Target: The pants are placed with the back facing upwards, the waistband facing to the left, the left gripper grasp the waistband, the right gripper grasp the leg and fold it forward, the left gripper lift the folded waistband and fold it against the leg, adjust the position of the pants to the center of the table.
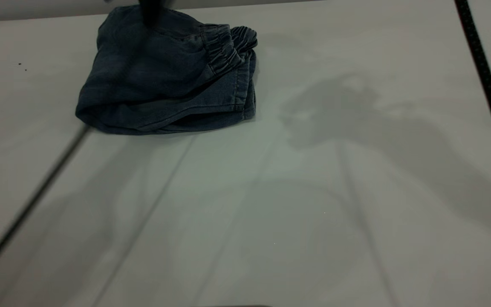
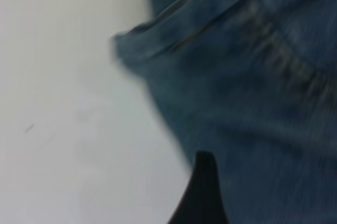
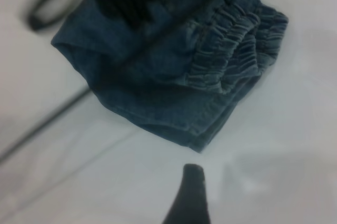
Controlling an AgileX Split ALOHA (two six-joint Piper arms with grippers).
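The pants (image 1: 160,81) lie folded into a compact bundle at about eleven o'clock on the table (image 1: 271,204), far from its middle. The waistband (image 1: 228,49) sits bunched on top at the bundle's right side. The left gripper (image 1: 151,13) hovers above the back of the bundle; I can't tell how its fingers stand. The right gripper (image 3: 189,197) hovers over bare table near the pants, its state unclear too.

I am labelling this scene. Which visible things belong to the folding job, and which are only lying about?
Belonging to the job:
- folded blue denim pants
- their gathered elastic waistband
- left pincer, above the pants
- wide pale grey table

Only lying about:
- black cable along the table's right side
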